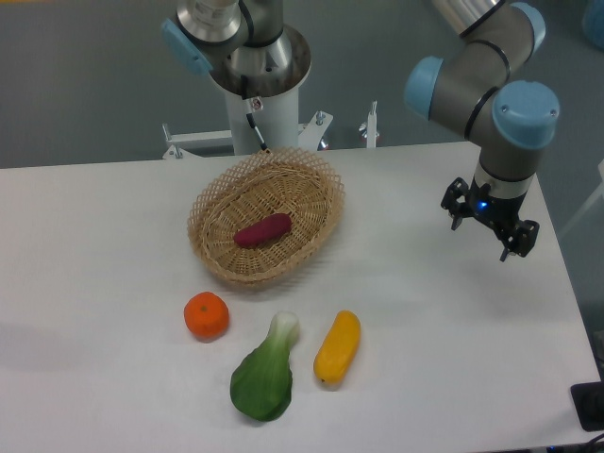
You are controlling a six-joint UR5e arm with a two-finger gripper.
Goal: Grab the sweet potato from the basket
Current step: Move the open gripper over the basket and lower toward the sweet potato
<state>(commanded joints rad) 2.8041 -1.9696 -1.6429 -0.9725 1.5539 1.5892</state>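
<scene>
Sweet potato (263, 230) in basket (209, 209), well apart from jaws, spread, empty.

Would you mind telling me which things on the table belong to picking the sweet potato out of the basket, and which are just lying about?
Part of the job: sweet potato, basket, tool.
Lying about: orange, yellow vegetable, leafy green.
</scene>
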